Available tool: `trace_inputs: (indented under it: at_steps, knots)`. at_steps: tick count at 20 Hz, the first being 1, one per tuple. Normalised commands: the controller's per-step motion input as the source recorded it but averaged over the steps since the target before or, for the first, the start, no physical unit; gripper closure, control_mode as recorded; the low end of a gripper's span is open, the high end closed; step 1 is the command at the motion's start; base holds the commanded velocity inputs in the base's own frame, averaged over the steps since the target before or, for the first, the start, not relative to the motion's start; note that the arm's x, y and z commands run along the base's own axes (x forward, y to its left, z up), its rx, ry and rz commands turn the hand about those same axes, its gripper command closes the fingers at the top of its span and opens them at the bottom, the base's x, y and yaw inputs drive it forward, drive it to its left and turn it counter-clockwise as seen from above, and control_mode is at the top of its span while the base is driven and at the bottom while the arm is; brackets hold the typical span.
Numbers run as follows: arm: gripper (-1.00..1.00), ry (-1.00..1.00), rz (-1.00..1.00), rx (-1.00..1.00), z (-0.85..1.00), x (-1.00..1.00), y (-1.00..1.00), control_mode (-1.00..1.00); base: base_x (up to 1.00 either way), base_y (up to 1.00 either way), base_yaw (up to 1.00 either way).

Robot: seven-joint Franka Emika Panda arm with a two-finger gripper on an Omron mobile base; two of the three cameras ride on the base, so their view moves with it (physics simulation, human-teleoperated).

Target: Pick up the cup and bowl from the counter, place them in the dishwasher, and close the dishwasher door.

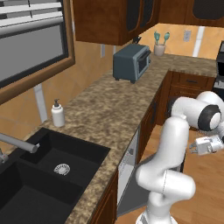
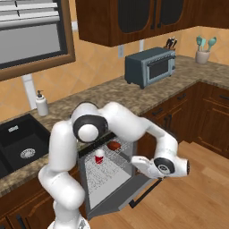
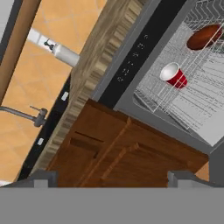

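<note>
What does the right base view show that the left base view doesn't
Right base view alone: the cup and the bowl sitting in the dishwasher's wire rack, above the lowered dishwasher door. Left base view alone: the faucet over the sink. Both share the counter, toaster oven, soap dispenser, utensil holder, sink and the arm.

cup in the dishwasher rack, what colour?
Bright red outside, white inside: the cup shows best in the hand view.
</note>
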Motion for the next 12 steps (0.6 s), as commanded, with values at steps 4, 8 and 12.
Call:
trace_inputs:
  at_steps: [4,8,12]
  knots:
    - [-1.0,0.17,0.0,0.23,-0.48,-0.73,-0.94,-1.0,0.0,0.0,0.0]
    - [-1.0,0.11,0.0,0.24,-0.96,-0.04,-0.16,-1.0,0.0,0.0,0.0]
    - [-1.0,0.0,0.0,0.37,-1.0,0.01,-0.44,-1.0,0.0,0.0,0.0]
